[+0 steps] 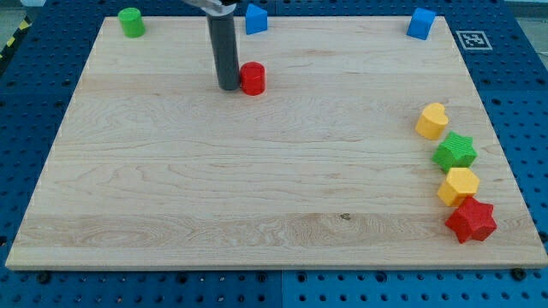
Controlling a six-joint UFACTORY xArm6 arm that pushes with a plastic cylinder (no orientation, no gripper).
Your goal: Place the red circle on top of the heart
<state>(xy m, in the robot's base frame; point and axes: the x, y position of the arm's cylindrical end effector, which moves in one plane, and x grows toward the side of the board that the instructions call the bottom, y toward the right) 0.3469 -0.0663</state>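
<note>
Claw status: none is fitted to this arm, so no open or closed state applies; your working end is my tip (229,87), the lower end of a straight dark rod, resting on the light wooden desk (257,197). It stands just beside the small red circular block (253,78), on that block's left in the view, touching it or nearly so; contact cannot be confirmed.

Position of task items: the red circle lies in the upper middle of the desk. The yellow heart-shaped block (432,120) lies well apart, near the view's right edge, at the head of a column of four blocks.

Risks noted, as judgement:

1. A round block pushed off-centre will likely roll off the tip's line. The long run to the right gives ample room for drift, so expect to correct it.
2. The green star-shaped block (455,151) sits just below the heart, with the yellow hexagonal block (458,186) and red star-shaped block (470,220) beneath. An approach that comes in low may strike these and scatter the column.
3. Excess push at arrival could shove the heart towards the desk's right edge, which is near.
4. Two blue blocks (256,18) (420,23) and a green cylindrical block (131,21) sit along the top edge; a path drifting upward could catch the right-hand blue one.
</note>
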